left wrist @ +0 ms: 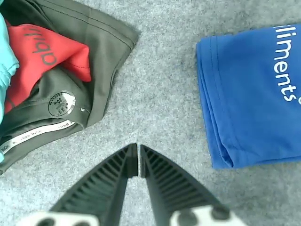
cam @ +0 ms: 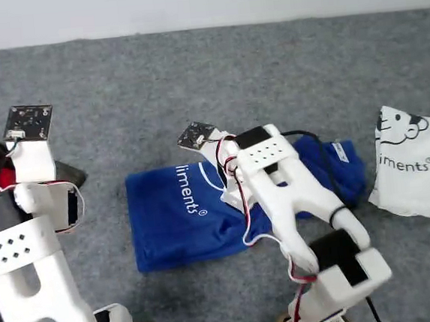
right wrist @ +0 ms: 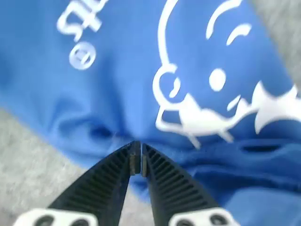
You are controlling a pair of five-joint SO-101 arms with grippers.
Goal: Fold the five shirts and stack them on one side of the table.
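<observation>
The blue shirt (cam: 175, 217) lies near the middle of the grey table cover (cam: 193, 80), print side up. Its long axis runs across the table from left to right. Its left end is flat and lies in layers with a straight edge, and its right end is bunched up under the right arm. The white lettering on it runs from the far side toward the near side. The right gripper (right wrist: 138, 149) is down on this shirt (right wrist: 141, 70) beside the white cartoon print. Its jaws are pressed together at a small pucker of blue cloth, but I cannot tell if cloth is between them. The left gripper (left wrist: 139, 151) is also pressed together, holding nothing, above bare cover between the blue shirt (left wrist: 254, 94) and a dark shirt (left wrist: 94, 52). A red shirt (left wrist: 51, 56) lies in the fold of the dark one, with a teal shirt (left wrist: 7, 61) beside it. A white shirt (cam: 419, 166) lies at the right edge, apart from the blue one.
</observation>
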